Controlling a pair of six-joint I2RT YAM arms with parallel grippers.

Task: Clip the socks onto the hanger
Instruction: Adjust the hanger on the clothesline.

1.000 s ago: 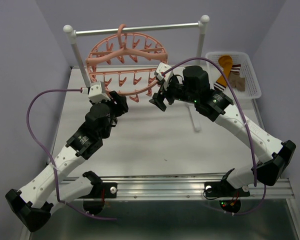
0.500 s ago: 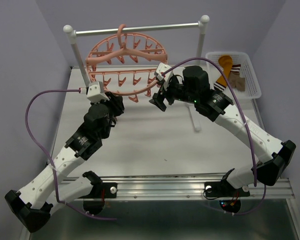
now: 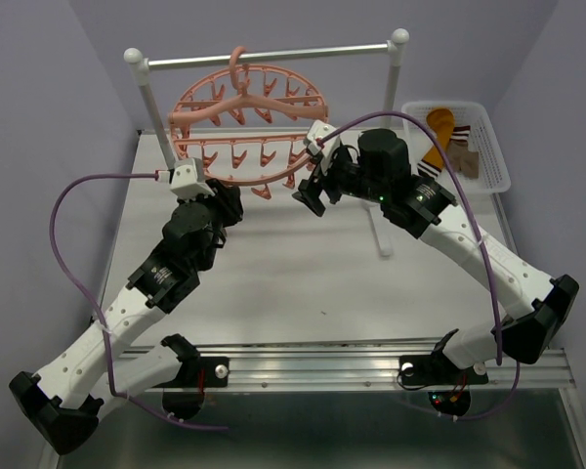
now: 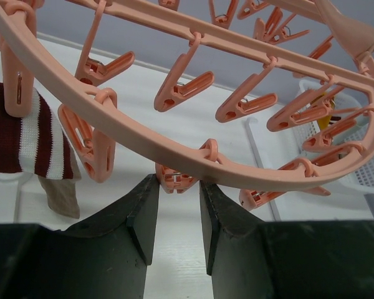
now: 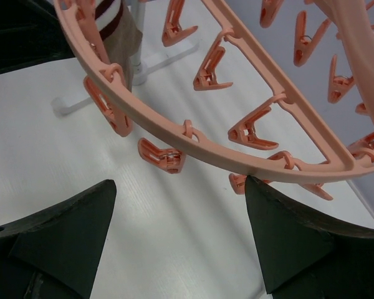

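The salmon-pink hanger [image 3: 236, 98] hangs by its hook from the rail, its clips dangling. My left gripper [image 3: 232, 200] is at the ring's near-left rim. In the left wrist view its jaws [image 4: 177, 187] stand a narrow gap apart, closed on one dangling clip [image 4: 176, 179] under the rim [image 4: 131, 134]. One striped-cuff brown sock [image 4: 25, 134] hangs from a clip to the left; it also shows in the right wrist view [image 5: 115, 25]. My right gripper [image 3: 308, 195] is wide open and empty [image 5: 177, 199] under the rim [image 5: 237, 159], its right fingertip touching it. More socks [image 3: 439, 125] lie in the basket.
A white basket [image 3: 498, 166] stands at the back right, behind the right arm. The metal rail [image 3: 303, 53] on white posts [image 3: 154, 112] spans the back. The stand's white foot [image 3: 381, 239] lies on the table under the right arm.
My left gripper has closed further at the ring's near rim. The right arm and the hanger have barely moved.
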